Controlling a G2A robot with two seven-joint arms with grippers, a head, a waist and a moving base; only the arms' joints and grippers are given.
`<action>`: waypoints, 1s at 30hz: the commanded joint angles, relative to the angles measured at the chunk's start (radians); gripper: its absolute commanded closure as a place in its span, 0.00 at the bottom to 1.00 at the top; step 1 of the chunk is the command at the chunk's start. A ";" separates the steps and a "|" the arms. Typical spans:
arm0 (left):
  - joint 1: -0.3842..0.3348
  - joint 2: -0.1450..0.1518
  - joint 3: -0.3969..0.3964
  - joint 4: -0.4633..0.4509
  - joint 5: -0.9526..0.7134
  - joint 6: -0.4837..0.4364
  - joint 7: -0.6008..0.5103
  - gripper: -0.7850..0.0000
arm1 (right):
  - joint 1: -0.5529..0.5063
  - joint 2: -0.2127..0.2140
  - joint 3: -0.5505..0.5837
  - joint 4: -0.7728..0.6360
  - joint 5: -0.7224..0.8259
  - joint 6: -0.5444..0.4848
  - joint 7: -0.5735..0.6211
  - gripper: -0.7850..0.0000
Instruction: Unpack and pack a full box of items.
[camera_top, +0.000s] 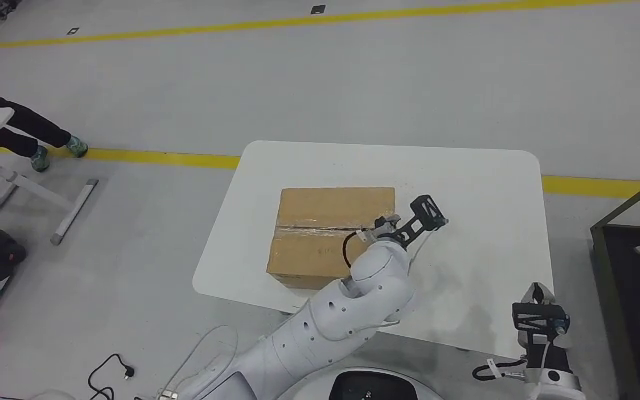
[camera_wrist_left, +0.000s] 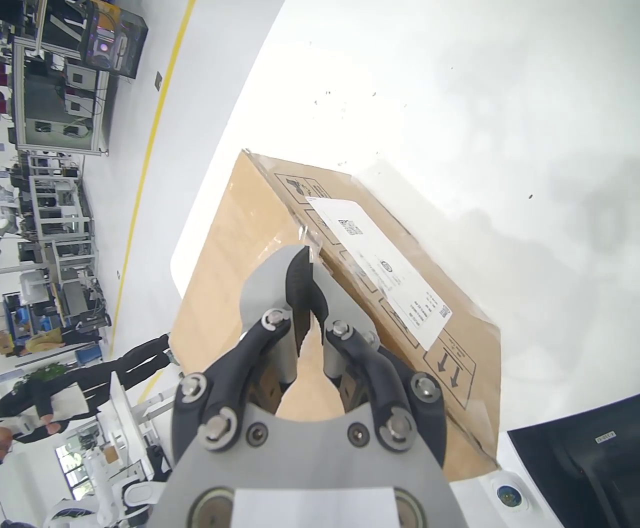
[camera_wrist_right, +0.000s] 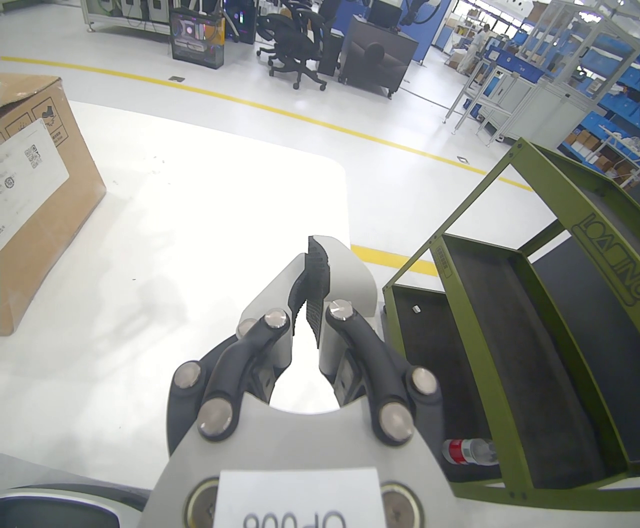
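The box (camera_top: 318, 205) sits closed on the table (camera_top: 480, 190), with a strip of tape (camera_top: 315, 229) running along its top seam, so you are at the opening step. Your left pincer (camera_wrist_left: 304, 255) is clenched. Its tips are right at the box's upper edge, where the tape folds down beside the white label (camera_wrist_left: 385, 265). I cannot tell whether any tape is caught between them. If it is, peel along the seam, low and steady, so the strip lifts rather than tears. If not, open a little and catch the loose end. The box may slide, so consider steadying it with your right pincer (camera_wrist_right: 312, 272), which is clenched on nothing over the table's near corner by the green cart (camera_wrist_right: 500, 310).
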 joint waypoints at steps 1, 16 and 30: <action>0.001 -0.002 -0.003 0.001 0.022 0.003 0.003 1.00 | 0.001 0.000 -0.002 0.002 0.001 0.000 -0.002 1.00; 0.097 0.012 -0.137 -0.176 0.118 -0.046 0.039 1.00 | 0.032 0.003 -0.018 0.028 0.035 -0.040 0.019 1.00; 0.255 0.053 -0.380 -0.443 0.205 -0.262 0.073 1.00 | 0.084 0.009 -0.042 0.039 0.130 -0.183 0.014 1.00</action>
